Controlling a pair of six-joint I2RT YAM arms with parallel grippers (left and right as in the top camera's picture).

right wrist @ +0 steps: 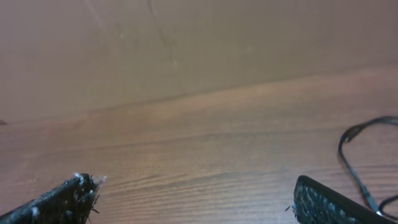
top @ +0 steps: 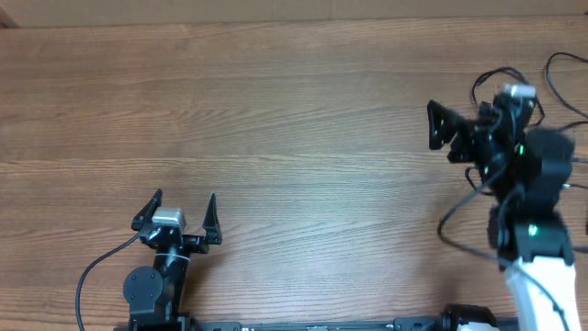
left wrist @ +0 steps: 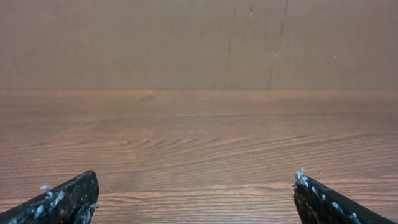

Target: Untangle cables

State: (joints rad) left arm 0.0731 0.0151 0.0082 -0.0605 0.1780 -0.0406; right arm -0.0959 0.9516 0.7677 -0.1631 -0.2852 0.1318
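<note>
Surface: a wood-grain table (top: 294, 110), with a plain brown panel (left wrist: 186, 43) standing upright along its far edge.
Left gripper (top: 184, 197): sits at the near-left of the table and points toward the far edge. Its 2 fingers are spread wide with nothing between them.
Left wrist view: the left gripper (left wrist: 196, 179) shows only its 2 fingertips in the bottom corners. Bare wood lies between them and ahead of them.
Right gripper (top: 432, 127): sits at the right side of the table and points left. Its jaws stand wide apart and hold nothing.
Cables (top: 548, 69): thin black loops lie at the far-right corner of the table, behind and to the right of the right arm. They are well apart from the left gripper. Whether they are knotted cannot be told, since the arm covers part of them.
Right wrist view: 1 curved length of the cables (right wrist: 341, 146) lies flat on the wood. It is outside the right gripper (right wrist: 191, 182), just beyond the right-hand fingertip, and it does not touch either finger.
</note>
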